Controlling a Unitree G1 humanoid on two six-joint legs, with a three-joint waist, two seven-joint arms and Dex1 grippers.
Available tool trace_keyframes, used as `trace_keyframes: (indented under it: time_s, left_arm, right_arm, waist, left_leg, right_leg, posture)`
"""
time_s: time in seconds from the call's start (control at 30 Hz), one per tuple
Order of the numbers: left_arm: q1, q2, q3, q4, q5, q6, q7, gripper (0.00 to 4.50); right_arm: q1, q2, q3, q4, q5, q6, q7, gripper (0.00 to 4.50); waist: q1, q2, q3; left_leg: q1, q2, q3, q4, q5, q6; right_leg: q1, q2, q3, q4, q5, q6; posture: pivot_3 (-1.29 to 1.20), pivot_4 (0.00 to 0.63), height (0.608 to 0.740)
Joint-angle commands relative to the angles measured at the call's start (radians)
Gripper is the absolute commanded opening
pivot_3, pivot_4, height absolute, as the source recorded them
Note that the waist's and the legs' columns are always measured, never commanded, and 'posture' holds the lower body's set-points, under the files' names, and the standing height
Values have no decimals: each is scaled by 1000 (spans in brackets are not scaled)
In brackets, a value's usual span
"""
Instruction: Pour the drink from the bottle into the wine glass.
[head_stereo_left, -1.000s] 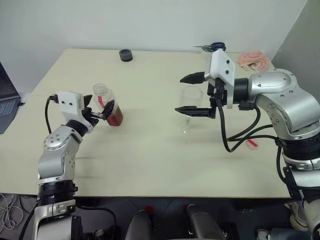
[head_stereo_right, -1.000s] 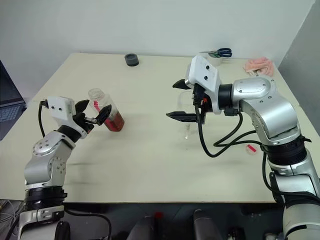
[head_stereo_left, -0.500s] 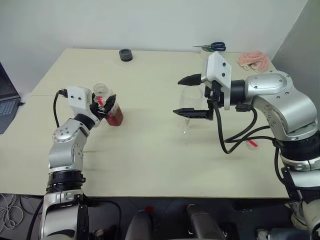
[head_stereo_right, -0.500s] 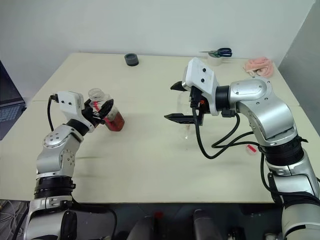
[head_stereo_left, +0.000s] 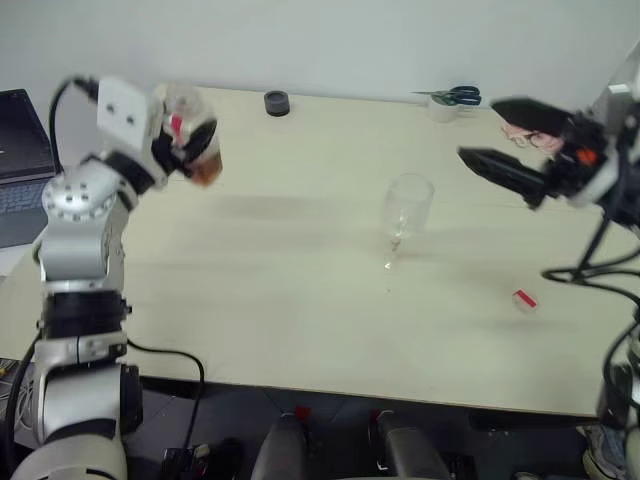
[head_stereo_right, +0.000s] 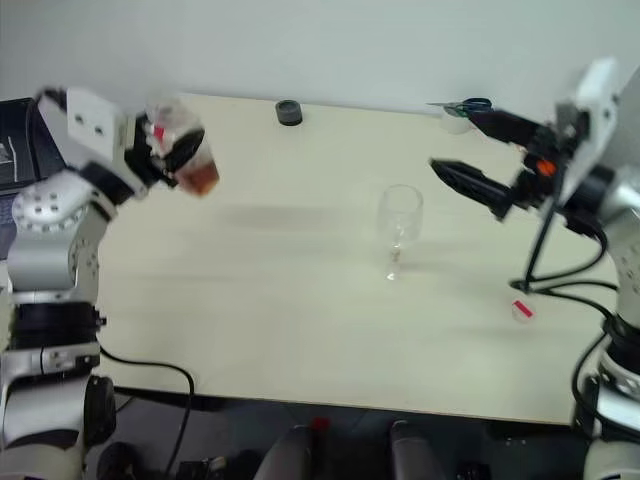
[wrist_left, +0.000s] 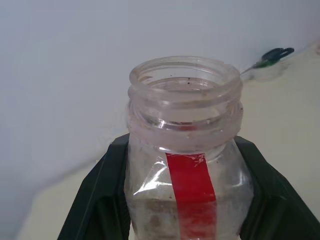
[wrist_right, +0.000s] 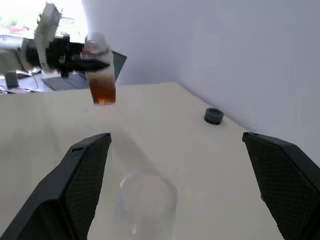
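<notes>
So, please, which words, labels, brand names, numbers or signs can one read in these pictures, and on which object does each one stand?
No text can be read.
The bottle: it bears a plain red strip, with no letters or numbers on it.
The small red and white piece on the table: too small and blurred to tell any print.
The wine glass: no marking.

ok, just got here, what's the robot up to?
It's set to pour a drink. The left gripper has its jaws shut on a small clear plastic bottle with a red label strip, cap off, held upright in the air above the table's left side, a little amber liquid in its bottom. The clear stemmed wine glass stands empty mid-table, untouched. The right gripper hangs with jaws open to the glass's right. No pouring yet.
</notes>
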Motion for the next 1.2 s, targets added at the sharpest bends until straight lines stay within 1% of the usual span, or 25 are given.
trace_keyframes:
  time_s: [0.03, 0.1, 0.13, 0.23, 0.37, 0.57, 0.77, 0.97, 1.2]
  left_arm:
    - [-85, -63, -122, 41, 85, -145, -49, 2138]
    - [-130, -91, -172, 91, 140, -227, -56, 2138]
    - [-154, -104, -201, 122, 175, -263, -55, 2138]
    - [-258, -128, -261, 273, 290, -415, 17, 2138]
    - [-356, -162, -311, 430, 365, -560, 48, 2138]
    - [-425, -194, -370, 563, 463, -726, 86, 2138]
    - [-472, -216, -427, 655, 561, -829, 141, 2138]
    - [-509, -249, -455, 700, 611, -873, 183, 2138]
    - [-535, -236, -510, 725, 738, -922, 294, 2138]
  right_arm:
    - [124, -8, 78, -132, -75, -90, -37, 4500]
    - [163, 18, 101, -169, -77, -97, -83, 4500]
    - [172, 30, 104, -181, -73, -99, -103, 4500]
    - [189, 61, 116, -199, -78, -112, -154, 4500]
    - [205, 68, 133, -214, -77, -120, -186, 4500]
    - [253, 68, 115, -244, -58, -120, -215, 4500]
    - [292, 69, 113, -259, -57, -128, -237, 4500]
    - [275, 53, 115, -280, -24, -97, -251, 4500]
    - [264, 41, 121, -270, -14, -101, -256, 4500]
  waist:
    - [-3, 1, 0]
    - [-12, 2, 0]
    - [-25, 2, 1]
    - [-41, 1, 2]
    - [-49, 1, 2]
    - [-46, 1, 2]
    - [-47, 1, 2]
    - [-47, 1, 2]
    - [-47, 1, 2]
  left_leg:
    - [0, -1, 1, 0, 0, 0]
    - [1, -2, 1, 1, 0, 0]
    - [1, -1, 1, 1, 0, 0]
    - [2, 1, 3, 1, 1, 1]
    - [3, 3, 3, 0, 1, 1]
    - [2, 2, 4, 0, 1, 1]
    - [2, 2, 3, 1, 1, 1]
    - [2, 2, 4, 1, 1, 1]
    - [2, 2, 4, 1, 1, 1]
  right_leg:
    - [0, -1, 1, 1, 0, 0]
    - [-1, -1, 2, 2, -1, 1]
    - [-1, 0, 3, 2, -1, 1]
    - [-1, 3, 6, 3, -2, 4]
    - [-1, 7, 7, 3, -2, 6]
    - [-1, 5, 7, 2, -1, 5]
    - [-1, 5, 7, 2, -1, 5]
    - [-1, 5, 7, 3, -2, 6]
    - [-1, 5, 8, 3, -2, 6]
  posture:
    - [0, 150, 740]
    - [0, 150, 740]
    - [0, 150, 740]
    - [0, 150, 740]
    - [0, 150, 740]
    - [0, 150, 740]
    - [0, 150, 740]
    - [0, 150, 740]
    - [0, 150, 740]
